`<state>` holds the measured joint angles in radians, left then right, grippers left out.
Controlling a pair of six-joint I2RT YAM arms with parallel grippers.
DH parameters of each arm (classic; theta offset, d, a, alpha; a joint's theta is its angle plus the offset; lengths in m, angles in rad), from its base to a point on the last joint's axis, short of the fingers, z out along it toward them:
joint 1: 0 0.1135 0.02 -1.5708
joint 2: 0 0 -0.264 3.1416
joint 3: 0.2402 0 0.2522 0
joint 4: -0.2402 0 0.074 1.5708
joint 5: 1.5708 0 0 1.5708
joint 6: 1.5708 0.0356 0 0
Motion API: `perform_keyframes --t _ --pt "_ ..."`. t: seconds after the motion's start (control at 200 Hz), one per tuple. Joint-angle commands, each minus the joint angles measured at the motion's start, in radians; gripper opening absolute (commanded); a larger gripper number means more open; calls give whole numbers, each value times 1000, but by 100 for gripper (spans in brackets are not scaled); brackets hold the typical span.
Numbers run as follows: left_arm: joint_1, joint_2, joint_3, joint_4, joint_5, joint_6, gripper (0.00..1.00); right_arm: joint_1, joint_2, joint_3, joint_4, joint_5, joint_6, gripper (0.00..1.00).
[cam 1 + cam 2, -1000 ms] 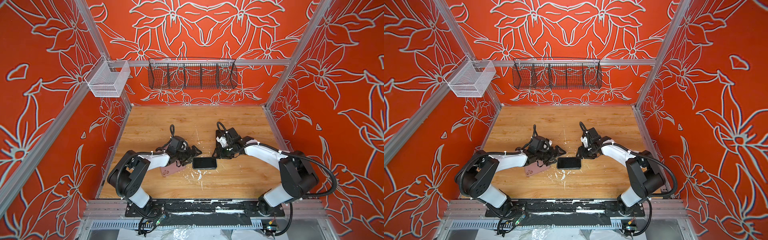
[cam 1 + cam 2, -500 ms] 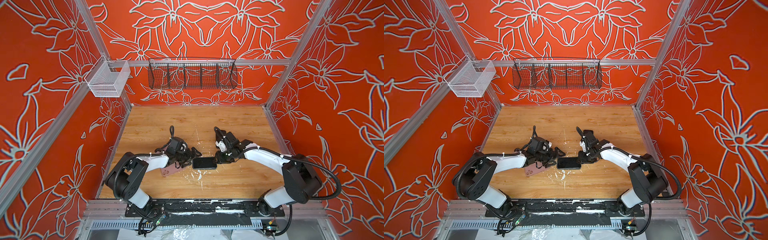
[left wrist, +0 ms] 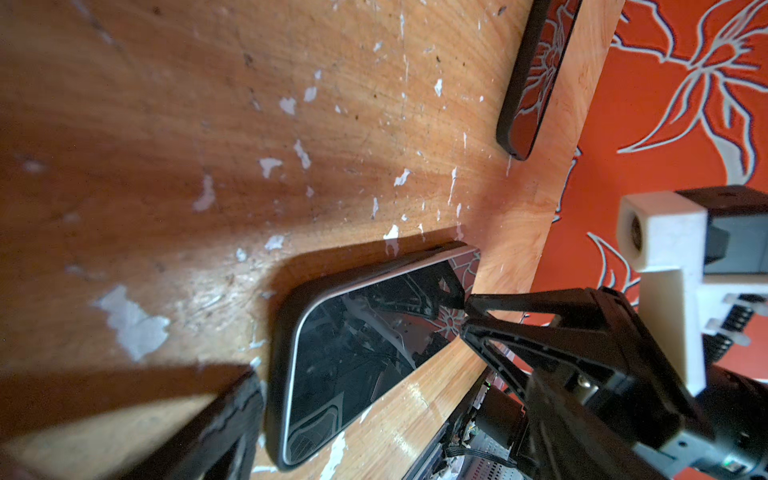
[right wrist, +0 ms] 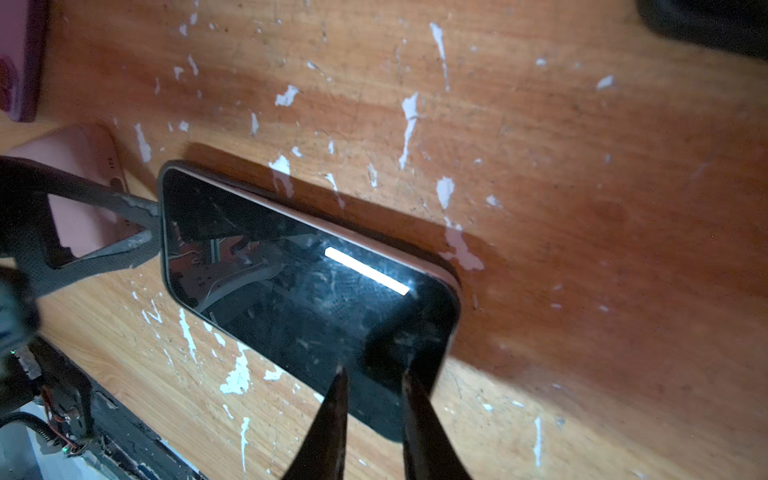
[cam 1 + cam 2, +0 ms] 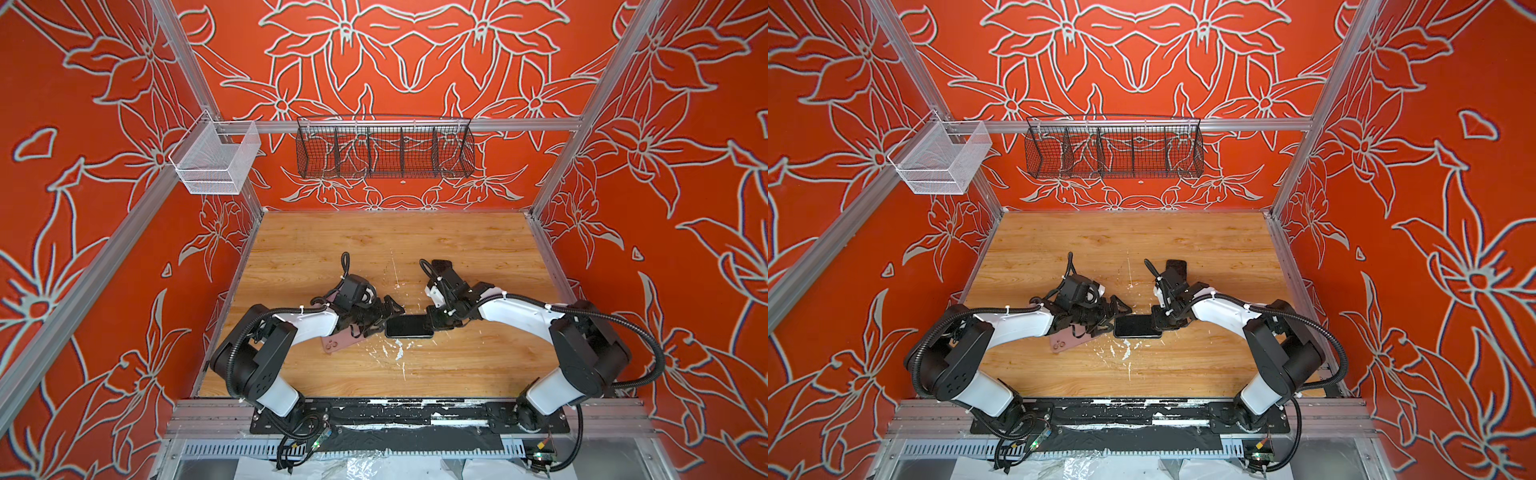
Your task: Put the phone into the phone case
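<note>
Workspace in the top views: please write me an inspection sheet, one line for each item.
surface: wooden table, flecked with white chips.
job's things: phone flat, screen up, a dark rim around it; whether a case holds it, cannot tell.
clutter: pink phone-shaped piece partly under left arm; second dark phone farther back.
grippers: left gripper open, one finger at the phone's short end; right gripper, jaws narrow at the opposite end, grip unclear.
cables: black hoses along both arms.
surroundings: orange flowered walls, white basket, black wire basket.
</note>
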<state>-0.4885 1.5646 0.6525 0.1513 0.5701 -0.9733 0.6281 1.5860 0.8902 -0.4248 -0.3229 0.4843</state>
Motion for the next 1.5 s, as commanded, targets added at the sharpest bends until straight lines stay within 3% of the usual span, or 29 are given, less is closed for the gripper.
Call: perform_keyframes --t 0.0,0.335,0.55,0.741,1.106,1.496 --pt "-12 11 6 -10 5 -7 97 14 39 -4 -2 14 18 24" --pt "-16 21 12 -2 7 -10 97 25 27 -5 12 11 33 24" --pt "-16 2 9 -11 9 -7 97 15 -133 -12 -19 42 56 38" --pt "-16 -11 11 -16 20 3 97 -16 -196 -77 -13 29 90 44" --pt "-16 -9 10 -36 48 41 97 -76 -193 -252 196 -115 158 54" --pt "-17 -5 12 -38 50 44 97 -111 -112 -329 413 -234 197 58"
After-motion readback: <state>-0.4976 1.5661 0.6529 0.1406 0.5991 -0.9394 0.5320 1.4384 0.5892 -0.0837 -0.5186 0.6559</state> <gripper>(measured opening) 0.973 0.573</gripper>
